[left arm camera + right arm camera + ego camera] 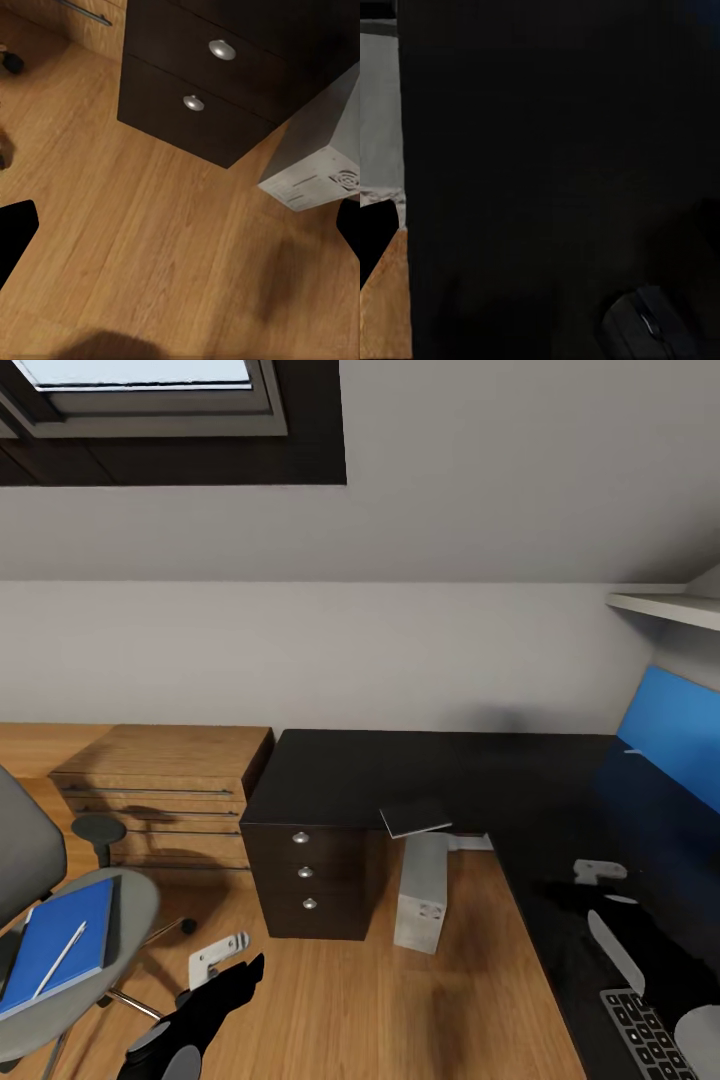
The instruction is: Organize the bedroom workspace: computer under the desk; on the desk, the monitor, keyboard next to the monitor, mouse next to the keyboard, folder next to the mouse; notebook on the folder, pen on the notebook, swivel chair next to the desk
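Observation:
The black desk (pixel 360 775) runs along the wall and turns down the right side. Under it stands the grey computer (pixel 421 895) (pixel 315 161), beside the drawers (pixel 305 872) (pixel 199 82). A dark notebook (pixel 415 818) overhangs the desk's front edge. The monitor (pixel 672 745) shows blue at the right, with the keyboard (pixel 647 1035) below it. On the swivel chair (pixel 135 905) lies the blue folder (pixel 55 950) with the white pen (pixel 60 958) on top. My left gripper (pixel 245 975) (pixel 180 240) hangs open over the floor. My right gripper (pixel 578 905) is open over the desk near the mouse (pixel 649 330).
A light wooden dresser (pixel 165 790) stands left of the desk, close behind the chair. A white shelf (pixel 665 605) juts out at the upper right under the sloped ceiling. Wooden floor (pixel 330 1010) lies open between chair and desk.

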